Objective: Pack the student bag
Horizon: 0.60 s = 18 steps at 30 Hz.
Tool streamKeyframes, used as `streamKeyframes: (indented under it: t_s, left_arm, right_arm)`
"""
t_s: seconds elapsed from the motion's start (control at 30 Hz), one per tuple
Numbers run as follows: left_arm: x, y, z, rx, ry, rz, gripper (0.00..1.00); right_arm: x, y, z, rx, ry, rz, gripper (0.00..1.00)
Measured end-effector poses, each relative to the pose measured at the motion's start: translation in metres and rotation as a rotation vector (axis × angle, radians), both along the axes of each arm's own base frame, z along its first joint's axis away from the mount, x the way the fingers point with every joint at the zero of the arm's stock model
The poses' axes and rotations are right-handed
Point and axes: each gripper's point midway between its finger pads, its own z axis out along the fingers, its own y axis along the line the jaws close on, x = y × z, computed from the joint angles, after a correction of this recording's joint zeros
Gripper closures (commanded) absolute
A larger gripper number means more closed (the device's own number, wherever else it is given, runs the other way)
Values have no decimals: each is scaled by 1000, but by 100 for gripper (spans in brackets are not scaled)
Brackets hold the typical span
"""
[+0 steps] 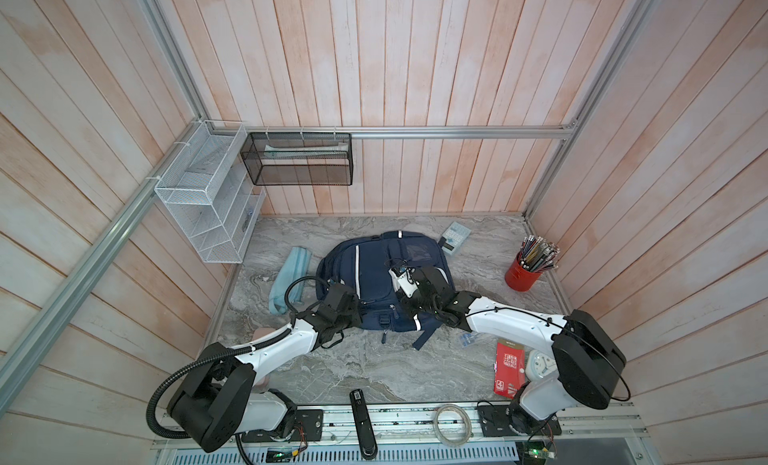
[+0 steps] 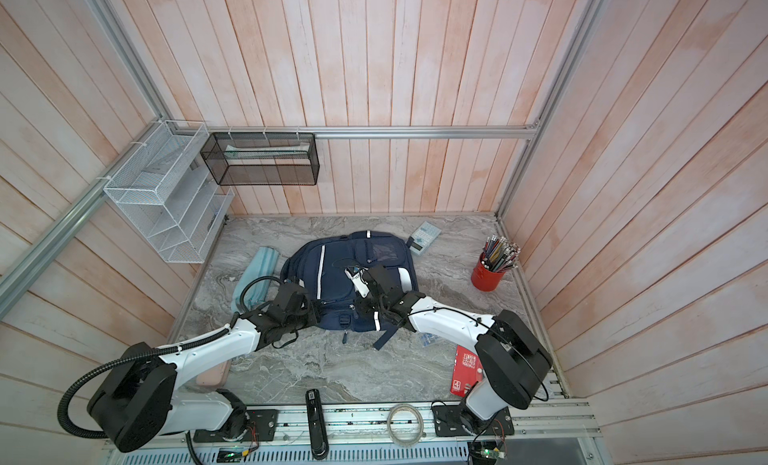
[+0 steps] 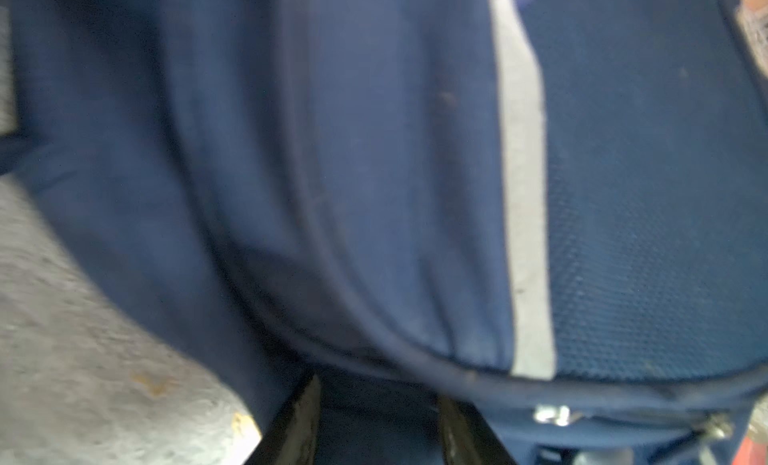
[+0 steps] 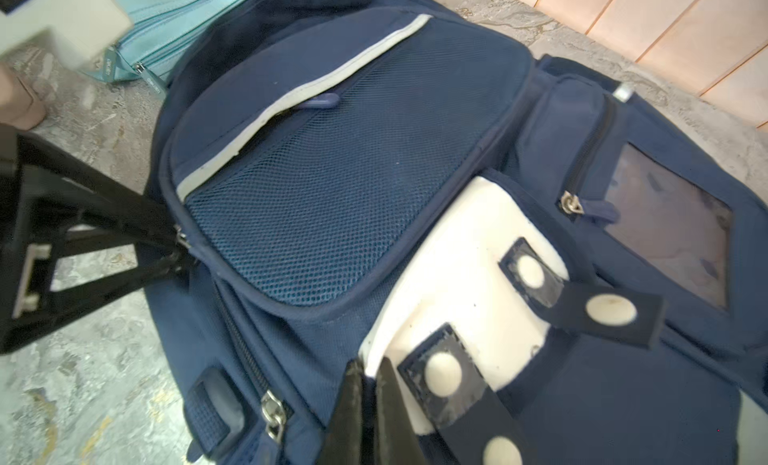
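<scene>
I see the student bag lying flat in the middle of the desk, a bit nearer the back edge. My left gripper is at the bag's left side. Its two fingers stand apart at the blue cloth by a zip on the net pocket. My right gripper is over the top of the bag with its fingers pressed together, tips at the edge of a white patch. A light blue pouch lies just left of the bag. A red cup of pencils stands near the right edge.
</scene>
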Motion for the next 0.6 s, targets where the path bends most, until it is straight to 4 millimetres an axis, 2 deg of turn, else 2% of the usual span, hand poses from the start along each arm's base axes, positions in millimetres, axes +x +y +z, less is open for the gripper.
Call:
streamKeyframes:
  t_s: [0.1, 0.2, 0.27, 0.33, 0.4, 0.5, 0.6]
  left_arm:
    - [1, -2, 17, -3, -57, -16, 52]
    - [-13, -32, 50, -7, -179, -132, 52]
    - [-25, -59, 73, -28, -255, -220, 52]
    - [-28, -72, 83, -32, -294, -250, 50]
    - [-27, -76, 79, -13, -302, -255, 46]
    - [-31, -85, 57, 56, -279, -274, 42]
    - [-42, -100, 37, 120, -258, -327, 41]
  right_arm:
    - [-3, 1, -2, 25, 40, -13, 100]
    - [-4, 1, -2, 59, 81, -32, 100]
    - [-3, 3, -2, 82, 105, -46, 100]
    - [-3, 4, -3, 94, 123, -53, 100]
    - [-4, 6, -5, 104, 142, -58, 100]
    - [-4, 9, -3, 124, 161, -55, 100]
    - [-6, 12, -1, 143, 176, -51, 100]
